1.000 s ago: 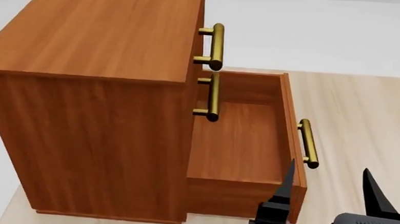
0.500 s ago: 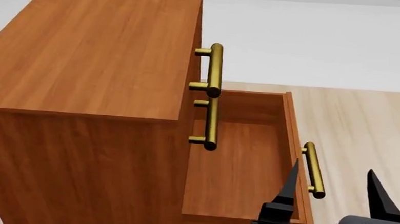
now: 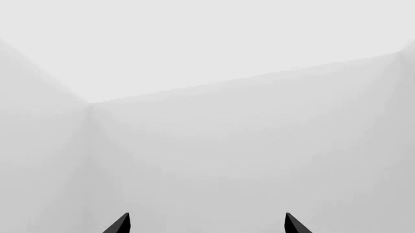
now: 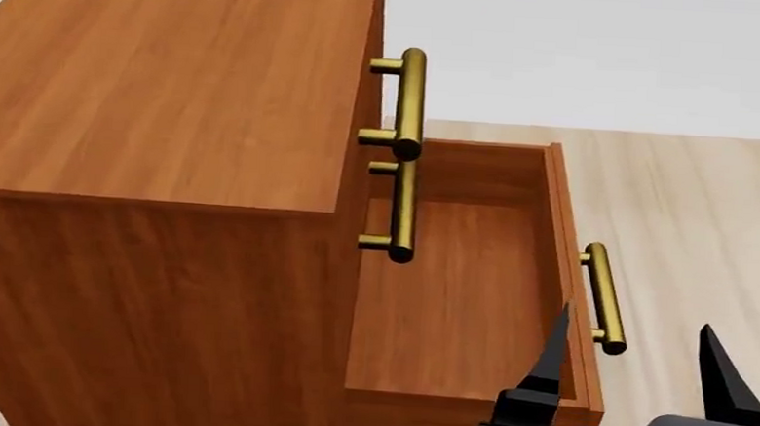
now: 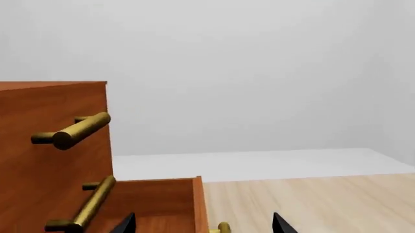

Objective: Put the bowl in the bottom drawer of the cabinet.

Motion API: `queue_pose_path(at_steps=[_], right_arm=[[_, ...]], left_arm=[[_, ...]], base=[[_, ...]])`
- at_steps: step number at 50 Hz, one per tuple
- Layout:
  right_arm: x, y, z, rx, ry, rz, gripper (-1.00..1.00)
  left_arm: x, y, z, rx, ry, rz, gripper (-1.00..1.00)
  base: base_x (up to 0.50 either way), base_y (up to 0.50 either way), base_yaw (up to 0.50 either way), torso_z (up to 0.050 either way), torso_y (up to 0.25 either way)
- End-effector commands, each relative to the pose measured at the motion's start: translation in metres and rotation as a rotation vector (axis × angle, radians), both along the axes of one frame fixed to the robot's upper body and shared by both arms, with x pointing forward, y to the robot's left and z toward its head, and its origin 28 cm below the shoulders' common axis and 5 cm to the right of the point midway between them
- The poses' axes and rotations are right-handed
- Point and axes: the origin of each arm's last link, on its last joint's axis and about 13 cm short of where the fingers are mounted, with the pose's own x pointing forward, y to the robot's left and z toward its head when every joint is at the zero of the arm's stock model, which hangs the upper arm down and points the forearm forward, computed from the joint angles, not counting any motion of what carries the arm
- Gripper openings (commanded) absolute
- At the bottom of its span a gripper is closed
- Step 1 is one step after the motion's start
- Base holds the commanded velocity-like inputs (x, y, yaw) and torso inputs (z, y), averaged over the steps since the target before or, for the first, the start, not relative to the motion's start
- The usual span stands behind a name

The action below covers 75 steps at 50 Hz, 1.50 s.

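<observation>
In the head view the cabinet [image 4: 161,162] fills the left side, a boxy reddish-brown wooden piece seen from above and slightly to one side, its flat top and one side panel both showing. On its front face, toward the middle of the view, two brass bar handles stand one above the other: the top handle [image 4: 409,102] and the middle handle [image 4: 402,214], both on drawers that look pushed in. Just right of them the bottom drawer [image 4: 454,295] is pulled out, a shallow open box with a bare wooden floor. Its own brass handle [image 4: 605,298] sticks out from the drawer front, over the pale wooden floor [image 4: 705,220].

At the lower right the right gripper [image 4: 633,358] rises into view, black, with its two pointed tips spread wide apart and nothing between them. One tip overlaps the drawer's front corner in the picture; whether it touches cannot be told.

The right wrist view shows the same cabinet front, drawer edge and floor against a plain grey wall [image 5: 259,73].

The left gripper [image 3: 207,223] appears only in its own wrist view, two dark tips spread apart, holding nothing, facing blank grey surfaces.

The bowl is in none of the views.
</observation>
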Motion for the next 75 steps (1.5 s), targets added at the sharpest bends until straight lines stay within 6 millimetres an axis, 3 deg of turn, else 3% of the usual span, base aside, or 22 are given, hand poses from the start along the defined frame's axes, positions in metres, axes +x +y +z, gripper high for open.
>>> queue_pose_path(at_steps=[1,55,75], right_arm=[[0.0,0.0,-0.001,0.002,0.0,0.002,1.0],[0.002,0.0,0.0,0.001,0.002,0.003,1.0],[-0.006,-0.008,0.014,-0.035,0.02,-0.033,1.0]], left_arm=[[0.0,0.0,0.0,0.002,0.0,-0.002,1.0],[0.001,-0.001,0.001,0.002,0.005,-0.002,1.0],[0.001,-0.002,0.0,-0.004,0.007,-0.013,1.0]], base=[[0.0,0.0,0.0,0.0,-0.15],[0.0,0.0,0.0,0.0,-0.144],[0.0,0.0,0.0,0.0,-0.008]])
